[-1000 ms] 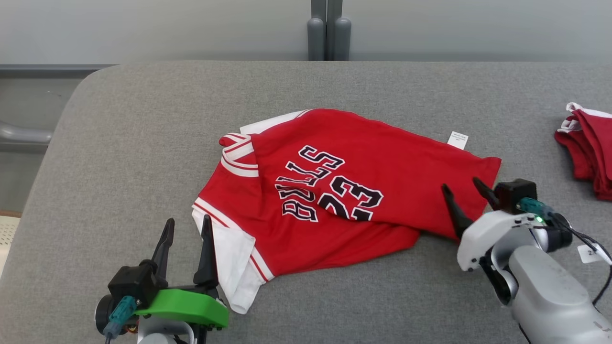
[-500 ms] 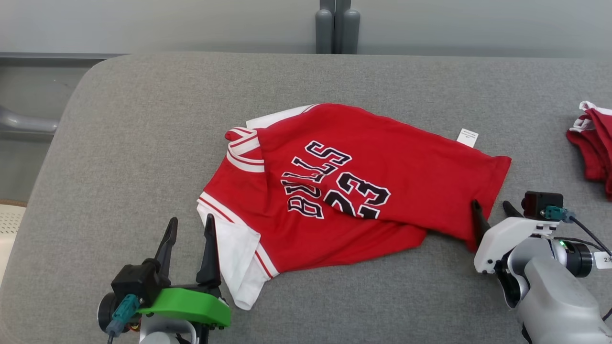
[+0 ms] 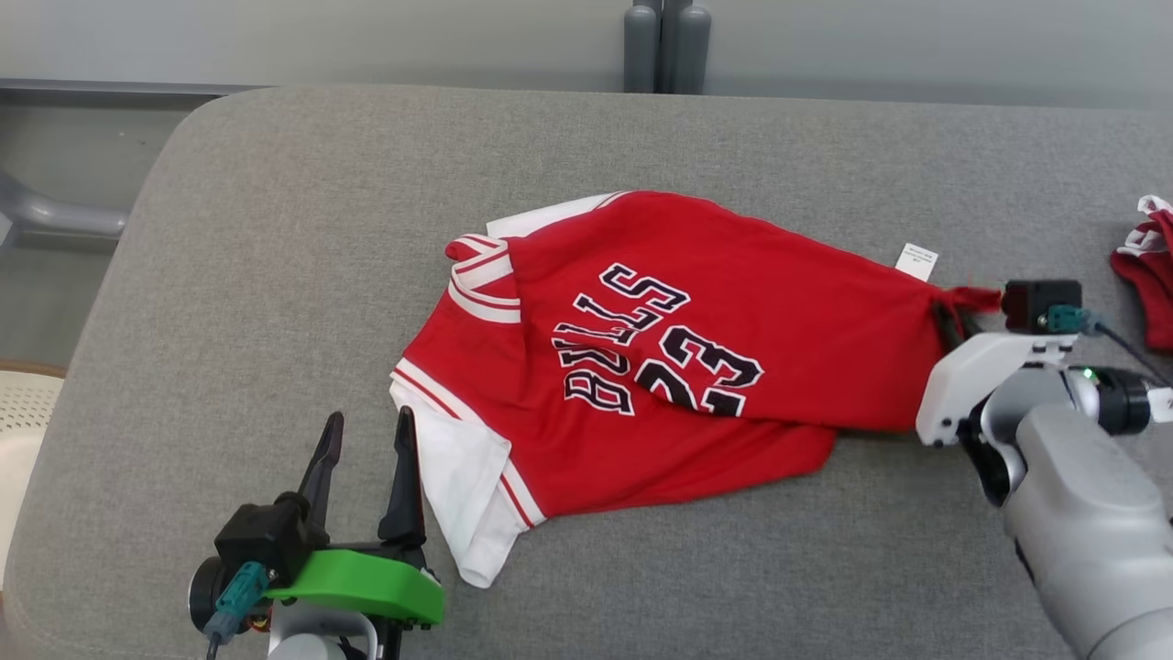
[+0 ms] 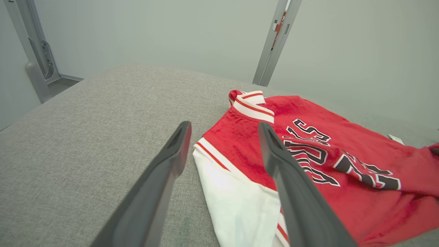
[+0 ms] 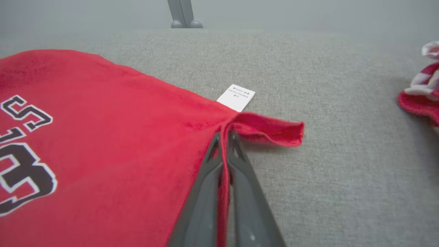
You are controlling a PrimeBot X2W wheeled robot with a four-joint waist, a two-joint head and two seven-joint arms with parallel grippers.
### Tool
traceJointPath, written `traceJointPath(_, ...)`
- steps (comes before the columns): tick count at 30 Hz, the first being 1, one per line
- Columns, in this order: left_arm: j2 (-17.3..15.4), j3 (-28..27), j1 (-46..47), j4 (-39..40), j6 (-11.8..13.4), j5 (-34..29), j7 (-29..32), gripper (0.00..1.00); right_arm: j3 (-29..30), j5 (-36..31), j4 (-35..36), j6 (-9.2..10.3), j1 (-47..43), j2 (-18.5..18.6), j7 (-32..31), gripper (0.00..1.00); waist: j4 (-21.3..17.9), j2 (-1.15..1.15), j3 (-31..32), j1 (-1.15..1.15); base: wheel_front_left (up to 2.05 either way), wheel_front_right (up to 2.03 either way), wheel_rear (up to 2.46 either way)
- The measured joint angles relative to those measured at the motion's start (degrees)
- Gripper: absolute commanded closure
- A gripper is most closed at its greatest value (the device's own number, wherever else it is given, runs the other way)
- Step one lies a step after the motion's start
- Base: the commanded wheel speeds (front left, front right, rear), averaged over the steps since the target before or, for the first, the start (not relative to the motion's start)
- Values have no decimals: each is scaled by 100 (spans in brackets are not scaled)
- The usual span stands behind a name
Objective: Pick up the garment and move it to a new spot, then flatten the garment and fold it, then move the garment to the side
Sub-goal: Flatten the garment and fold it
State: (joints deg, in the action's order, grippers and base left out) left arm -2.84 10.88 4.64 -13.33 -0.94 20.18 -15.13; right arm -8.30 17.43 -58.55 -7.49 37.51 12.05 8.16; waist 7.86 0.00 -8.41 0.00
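Note:
The garment is a red jersey with white sleeves and black lettering, lying crumpled across the middle of the grey table. My right gripper is shut on the garment's right hem corner, and the cloth there is pinched. In the right wrist view the two fingers squeeze a red fold of the garment between them. My left gripper stands open at the lower left, just beside the white sleeve. In the left wrist view its right finger lies over the garment.
A second red and white cloth pile lies at the table's right edge, also in the right wrist view as a cloth pile. A white label sticks out from the hem. Grey posts stand behind the table's far edge.
My right gripper has closed on the hem corner and pushed it toward the table's far side. The head camera has shifted. The left gripper has stayed put.

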Motion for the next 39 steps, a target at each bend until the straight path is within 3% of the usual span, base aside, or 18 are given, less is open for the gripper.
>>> traceJointPath(19,0,308,186,224,22,133,0,0,-43,-854,232,-1,2464,1033,-544,100,397,0,-396,0,0,0,0)
traceJointPath(31,-1,476,410,264,93,248,0,0,176,-1602,-582,-1,2848,623,-450,98,768,0,-899,0,0,0,0)
traceJointPath(32,-1,481,425,270,94,248,0,0,230,-1689,-630,-1,2853,604,-363,66,789,0,-937,0,0,0,0)
traceJointPath(33,-1,487,432,274,96,248,0,0,278,-1753,-675,0,2861,575,-283,0,807,0,-972,0,0,0,0)
traceJointPath(39,-1,465,479,265,118,242,0,0,319,-1774,-929,-4,2915,263,123,0,782,0,-1071,0,0,0,0)
